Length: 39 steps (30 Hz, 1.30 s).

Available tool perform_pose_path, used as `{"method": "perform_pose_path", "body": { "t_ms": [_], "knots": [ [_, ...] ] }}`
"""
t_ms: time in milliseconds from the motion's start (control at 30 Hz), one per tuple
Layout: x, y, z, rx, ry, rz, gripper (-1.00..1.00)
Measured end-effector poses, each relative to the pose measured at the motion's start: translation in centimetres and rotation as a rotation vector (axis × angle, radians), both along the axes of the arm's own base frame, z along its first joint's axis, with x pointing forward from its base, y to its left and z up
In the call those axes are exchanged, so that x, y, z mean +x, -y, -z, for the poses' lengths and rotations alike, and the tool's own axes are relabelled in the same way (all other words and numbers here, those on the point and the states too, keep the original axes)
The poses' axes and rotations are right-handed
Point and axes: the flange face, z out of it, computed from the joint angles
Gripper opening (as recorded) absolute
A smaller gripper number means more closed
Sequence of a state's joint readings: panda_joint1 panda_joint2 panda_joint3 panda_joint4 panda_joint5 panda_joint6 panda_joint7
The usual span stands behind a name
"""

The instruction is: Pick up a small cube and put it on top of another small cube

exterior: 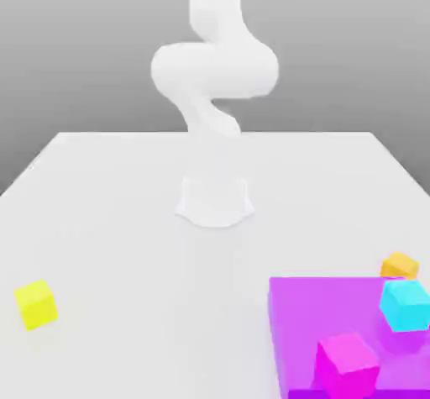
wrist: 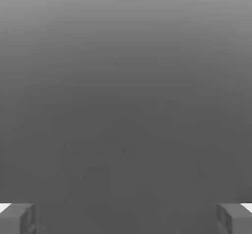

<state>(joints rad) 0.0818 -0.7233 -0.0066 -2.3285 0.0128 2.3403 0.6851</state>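
The exterior view takes in the white bench [exterior: 126, 246], the arm [exterior: 214, 70] rising from its base at the middle, and the cubes. The hand view gives the pincer [wrist: 126, 218], fingers [wrist: 17, 218] spread wide over plain grey.

A yellow cube [exterior: 35, 304] sits alone toward the exterior view's left, open bench all around it. Toward the right lies a purple slab [exterior: 302, 322] bearing a cyan cube [exterior: 406, 304] and a magenta cube [exterior: 347, 364] near its front edge. An orange cube [exterior: 400, 265] sits just behind the slab.

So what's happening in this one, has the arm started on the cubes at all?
Not yet. The white arm is raised over its base, and the gripper is open and holds nothing. The magenta cube and cyan cube rest on the purple platform; the orange cube and yellow cube sit on the table.
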Motion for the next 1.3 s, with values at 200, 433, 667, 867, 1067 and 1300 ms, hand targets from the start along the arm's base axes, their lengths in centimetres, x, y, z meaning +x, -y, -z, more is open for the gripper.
{"method": "perform_pose_path", "body": {
  "t_ms": [200,433,667,867,1067,1300],
  "knots": [
    [4.3,-8.4,10.0,-0.163,-0.127,-0.403,0.00],
    [3.9,-18.7,22.2,-0.352,-0.234,-0.876,0.00],
    [-1.7,-27.0,34.5,-0.548,-0.311,-1.360,0.00],
    [-9.8,-31.4,44.3,-0.726,-0.352,-1.797,0.00],
    [-12.6,-31.6,51.8,-0.796,-0.373,-1.959,0.00],
    [-12.8,-31.5,54.1,-0.796,-0.376,-1.962,-1.00]
  ]
}}
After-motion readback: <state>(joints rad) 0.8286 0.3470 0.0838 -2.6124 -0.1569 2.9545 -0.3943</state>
